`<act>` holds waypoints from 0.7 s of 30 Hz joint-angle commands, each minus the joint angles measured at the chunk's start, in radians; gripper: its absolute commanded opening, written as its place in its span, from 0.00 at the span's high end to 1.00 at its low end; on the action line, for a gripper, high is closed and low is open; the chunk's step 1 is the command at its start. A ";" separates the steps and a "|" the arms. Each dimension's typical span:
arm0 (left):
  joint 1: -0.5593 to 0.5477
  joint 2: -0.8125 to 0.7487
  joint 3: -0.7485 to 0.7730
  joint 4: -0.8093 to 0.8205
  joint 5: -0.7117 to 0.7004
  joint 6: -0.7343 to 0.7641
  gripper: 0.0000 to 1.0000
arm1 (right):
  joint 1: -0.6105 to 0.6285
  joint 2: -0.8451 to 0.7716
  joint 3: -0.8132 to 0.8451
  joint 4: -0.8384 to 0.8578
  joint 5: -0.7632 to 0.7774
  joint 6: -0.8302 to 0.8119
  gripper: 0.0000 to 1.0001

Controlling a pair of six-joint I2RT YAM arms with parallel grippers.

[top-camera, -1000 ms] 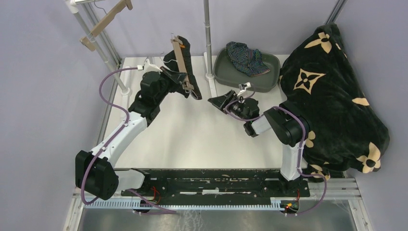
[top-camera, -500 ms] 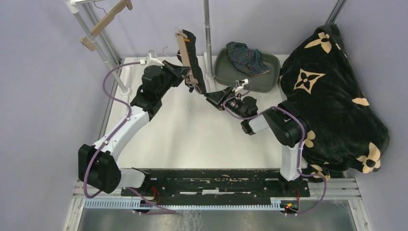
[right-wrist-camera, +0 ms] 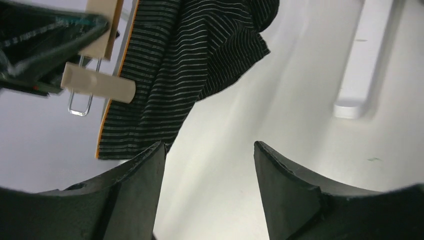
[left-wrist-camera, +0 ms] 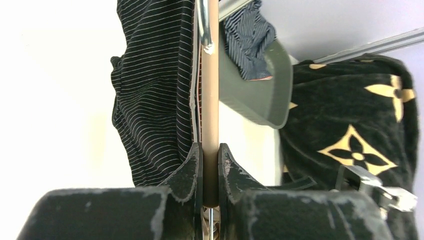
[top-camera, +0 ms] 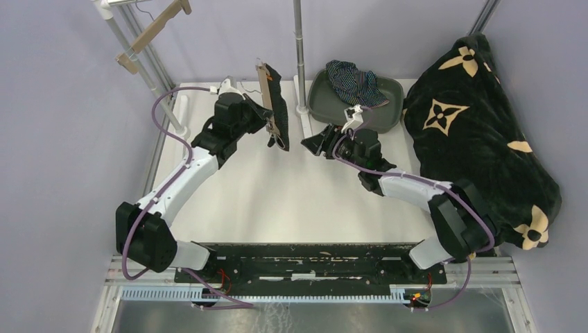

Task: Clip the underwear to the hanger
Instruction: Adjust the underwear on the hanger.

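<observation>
Underwear (left-wrist-camera: 150, 100) hangs off the hanger (left-wrist-camera: 210, 75) our left end effector (left-wrist-camera: 210, 155) pinches, presenting a clip (right-wrist-camera: 97, 82) to our gaping, empty right end effector (right-wrist-camera: 210, 147).

Black pinstriped underwear (left-wrist-camera: 150, 90), tan hanger (left-wrist-camera: 210, 100)

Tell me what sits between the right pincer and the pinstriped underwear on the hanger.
Nothing. In the right wrist view, only bare white table shows between the open right pincer and the pinstriped underwear hanging from the hanger.
</observation>
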 commanded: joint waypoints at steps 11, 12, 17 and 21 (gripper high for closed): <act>-0.175 0.164 0.239 -0.290 -0.406 0.071 0.97 | 0.195 -0.209 0.226 -0.614 0.233 -0.605 0.25; -0.179 0.173 0.246 -0.293 -0.410 0.068 0.97 | 0.197 -0.207 0.228 -0.616 0.241 -0.607 0.25; -0.190 0.199 0.261 -0.296 -0.421 0.050 0.97 | 0.200 -0.183 0.235 -0.605 0.240 -0.613 0.24; -0.193 0.213 0.272 -0.303 -0.425 0.046 0.97 | 0.204 -0.167 0.237 -0.592 0.216 -0.611 0.24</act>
